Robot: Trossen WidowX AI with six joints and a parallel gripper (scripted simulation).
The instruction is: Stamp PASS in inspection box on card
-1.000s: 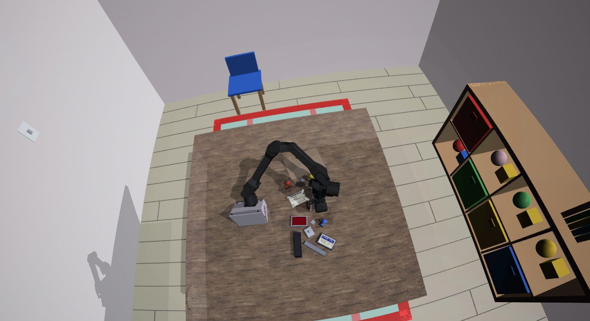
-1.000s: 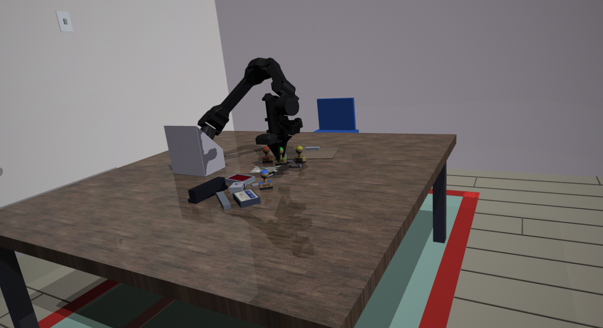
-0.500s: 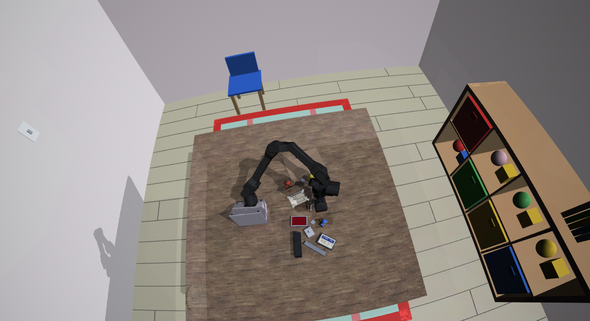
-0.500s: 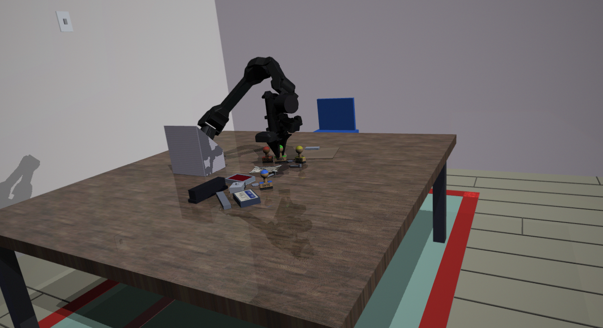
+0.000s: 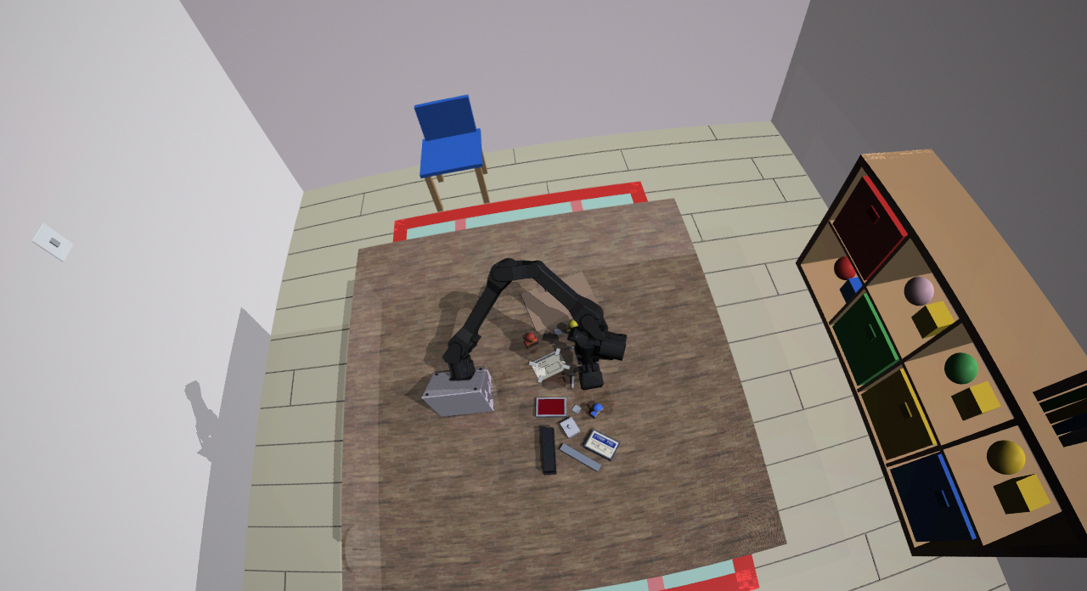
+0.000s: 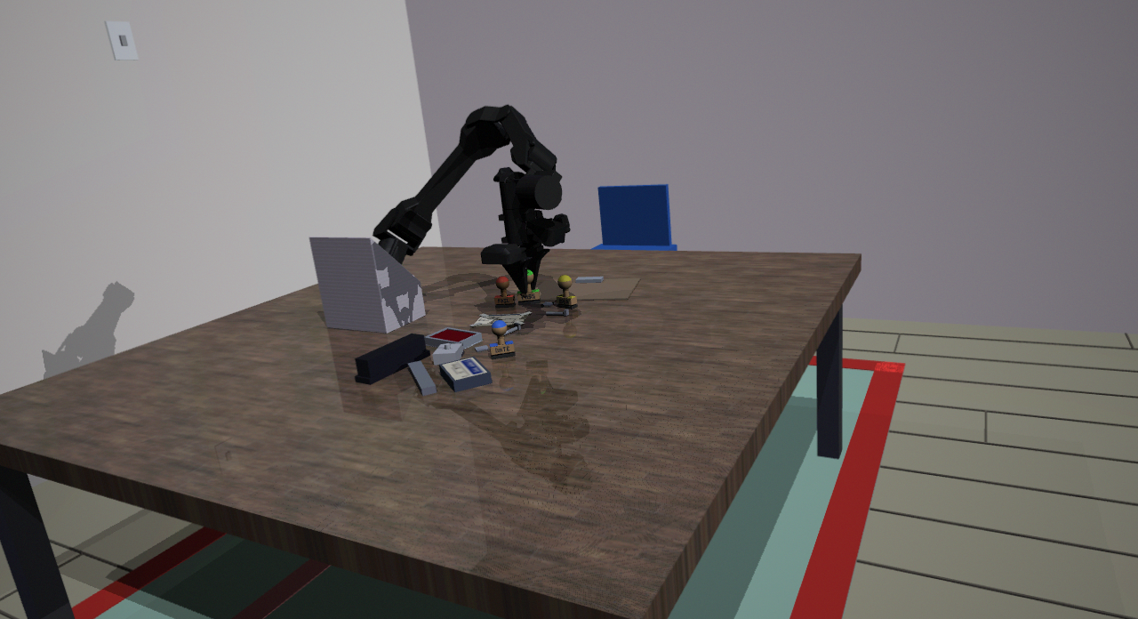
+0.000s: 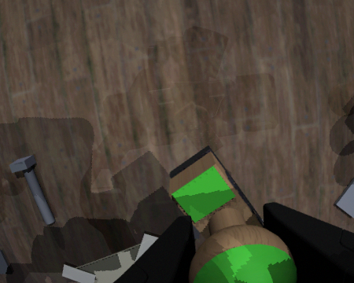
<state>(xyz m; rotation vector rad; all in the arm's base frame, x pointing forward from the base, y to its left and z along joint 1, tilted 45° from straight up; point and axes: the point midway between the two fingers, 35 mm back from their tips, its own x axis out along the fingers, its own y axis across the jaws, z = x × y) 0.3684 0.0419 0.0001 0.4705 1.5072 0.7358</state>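
Observation:
My gripper [image 6: 528, 284] [image 7: 227, 222] is shut on the PASS stamp [image 6: 529, 295] [image 7: 204, 192], a wooden stamp with a green knob and green top patch. The stamp is upright and low over the table, beside the card; whether it touches the table is hard to tell. The card [image 5: 549, 365] [image 6: 500, 319] [image 7: 110, 271] is pale, with light clips at its corners, and shows only in part at the bottom of the wrist view. Its box and any print are too small to read. The open ink pad [image 5: 550, 407] [image 6: 454, 336] is dark red in a grey tray.
A red stamp [image 5: 530, 338] [image 6: 502, 291] and a yellow stamp [image 5: 572, 324] [image 6: 564, 291] stand near the gripper. A blue DATE stamp [image 5: 597, 408] [image 6: 500, 341], a silver block [image 5: 569, 426], a labelled box [image 5: 601, 444], a grey bar [image 5: 579, 457] and a black bar [image 5: 547, 449] lie around the pad. A bolt [image 7: 39, 196] lies nearby.

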